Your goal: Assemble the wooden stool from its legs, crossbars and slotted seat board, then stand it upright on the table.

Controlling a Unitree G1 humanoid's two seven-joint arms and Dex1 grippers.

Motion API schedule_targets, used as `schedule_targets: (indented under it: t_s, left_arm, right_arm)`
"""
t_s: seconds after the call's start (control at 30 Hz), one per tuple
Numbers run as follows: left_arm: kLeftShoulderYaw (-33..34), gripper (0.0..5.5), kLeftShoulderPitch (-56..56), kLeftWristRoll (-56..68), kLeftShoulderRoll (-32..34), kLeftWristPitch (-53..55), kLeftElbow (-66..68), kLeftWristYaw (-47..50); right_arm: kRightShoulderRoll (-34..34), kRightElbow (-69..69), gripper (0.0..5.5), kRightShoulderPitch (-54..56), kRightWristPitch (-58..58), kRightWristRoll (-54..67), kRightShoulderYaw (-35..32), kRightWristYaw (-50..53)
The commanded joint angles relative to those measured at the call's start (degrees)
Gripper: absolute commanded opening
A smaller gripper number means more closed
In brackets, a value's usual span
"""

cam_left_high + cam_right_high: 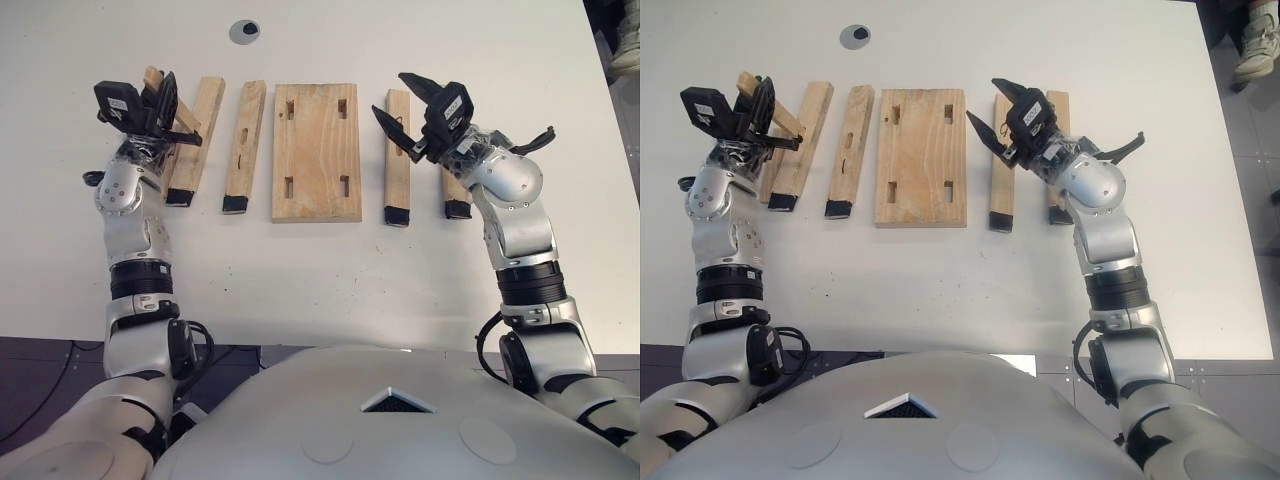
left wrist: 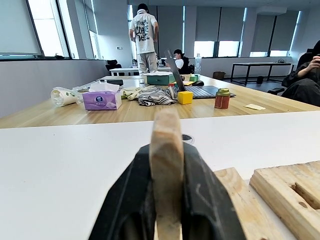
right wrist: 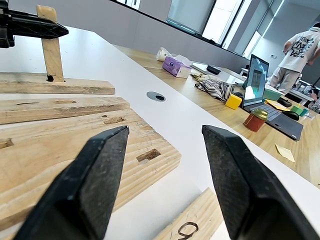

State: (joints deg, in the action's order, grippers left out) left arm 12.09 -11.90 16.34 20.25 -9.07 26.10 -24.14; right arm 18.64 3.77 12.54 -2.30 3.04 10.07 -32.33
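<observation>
**Seating the Crossbar in the Outer Left Leg**

Found the seat board [image 1: 316,150] flat at the middle of the table [image 1: 300,280], slots up. Counted two legs to its left, the outer left leg [image 1: 200,130] and the inner left leg [image 1: 245,140], and two to its right, the inner right leg [image 1: 397,150] and the outer right leg [image 1: 457,205].

Noted the right gripper [image 3: 165,132] spread and empty above the inner right leg. Noted the left gripper [image 1: 160,105] clamped on the crossbar [image 3: 52,50], upright on the outer left leg at a slot.

Judged it best to keep the crossbar square, press straight down, and brace the leg against tipping.
</observation>
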Motion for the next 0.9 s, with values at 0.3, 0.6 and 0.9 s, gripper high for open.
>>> schedule_targets:
  t_s: [0.3, 0.6, 0.9]
  left_arm:
    - [-0.65, 2.06, 11.1, -0.29, 4.8, 22.75, -18.59, 1.48]
    - [-2.5, 3.46, 14.11, -1.72, 6.91, 36.66, -24.9, 1.64]
    - [-2.95, 3.33, 13.41, -2.08, 7.61, 40.2, -23.34, 0.04]
  right_arm:
    - [0.19, -1.71, 2.69, -2.26, -0.02, -1.52, 0.42, 0.84]
    - [0.48, -1.97, 2.69, -2.36, 0.24, -1.57, 0.48, 0.8]
    - [0.34, -1.7, 2.69, -2.06, 0.22, -1.65, 0.76, 0.58]
